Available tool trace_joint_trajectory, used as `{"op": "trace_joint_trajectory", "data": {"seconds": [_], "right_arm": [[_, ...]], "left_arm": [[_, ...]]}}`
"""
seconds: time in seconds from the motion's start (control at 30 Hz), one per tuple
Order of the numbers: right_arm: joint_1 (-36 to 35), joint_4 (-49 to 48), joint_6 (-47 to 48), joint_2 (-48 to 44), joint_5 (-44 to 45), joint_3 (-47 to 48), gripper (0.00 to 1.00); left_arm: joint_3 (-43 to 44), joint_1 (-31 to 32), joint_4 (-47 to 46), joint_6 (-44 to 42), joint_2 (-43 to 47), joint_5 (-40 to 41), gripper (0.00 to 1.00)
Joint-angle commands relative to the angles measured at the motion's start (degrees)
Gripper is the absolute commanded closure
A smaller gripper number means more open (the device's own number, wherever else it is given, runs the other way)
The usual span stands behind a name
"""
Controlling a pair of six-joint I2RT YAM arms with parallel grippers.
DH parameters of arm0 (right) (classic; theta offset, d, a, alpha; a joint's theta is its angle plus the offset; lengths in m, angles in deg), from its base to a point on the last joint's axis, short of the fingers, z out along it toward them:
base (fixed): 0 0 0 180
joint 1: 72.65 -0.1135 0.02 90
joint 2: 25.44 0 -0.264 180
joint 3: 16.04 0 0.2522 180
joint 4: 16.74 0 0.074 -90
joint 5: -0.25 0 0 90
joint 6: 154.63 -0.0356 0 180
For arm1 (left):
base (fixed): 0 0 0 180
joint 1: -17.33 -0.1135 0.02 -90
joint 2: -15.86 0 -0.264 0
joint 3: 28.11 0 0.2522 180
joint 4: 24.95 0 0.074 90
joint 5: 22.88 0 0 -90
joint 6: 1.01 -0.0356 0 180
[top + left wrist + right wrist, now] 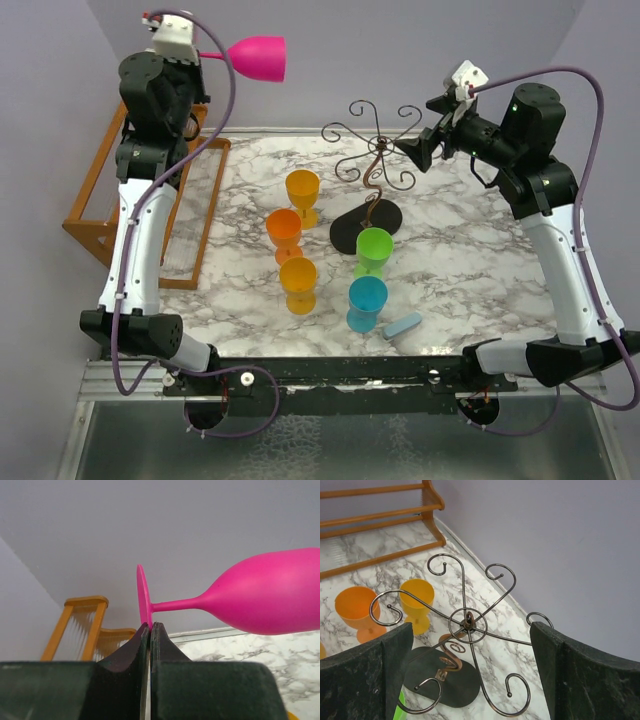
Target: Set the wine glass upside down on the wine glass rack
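Pink wine glass, foot pinched in my left gripper, should slide bowl-down onto the ten-o'clock arm of the wine glass rack; right gripper spread wide.

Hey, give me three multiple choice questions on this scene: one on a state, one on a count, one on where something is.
1. The right gripper has its jaws: A wide open; B shut empty; C shut on a spoon.
2. Glasses standing on the table: A three; B five; C seven.
3. The pink wine glass is: A standing on the table; B in the right gripper; C held aloft by the left gripper.
Answers: 1 A, the right wrist view shows a wide gap between them. 2 B, yellow glass, orange glass, amber glass, green glass, blue glass. 3 C, the left jaws pinch its foot.
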Motion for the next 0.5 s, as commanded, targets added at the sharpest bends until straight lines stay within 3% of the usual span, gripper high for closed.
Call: {"op": "trace_joint_trajectory", "data": {"seconds": [0.0, 0.23, 0.47], "right_arm": [[0.0, 1.6, 0.3, -1.2, -1.9, -0.1, 0.0], [0.0, 2.8, -0.2, -3.3, -2.8, -1.8, 0.01], [0.0, 3.7, 0.5, -5.6, -3.1, -4.8, 0.0]], "left_arm": [[2.1, 6.8, 0.5, -14.7, -1.3, 14.1, 1.0], [1.4, 11.3, -3.3, -23.4, -3.1, 20.2, 1.0], [-2.9, 16.4, -10.4, -39.3, -4.0, 25.2, 1.0]]}}
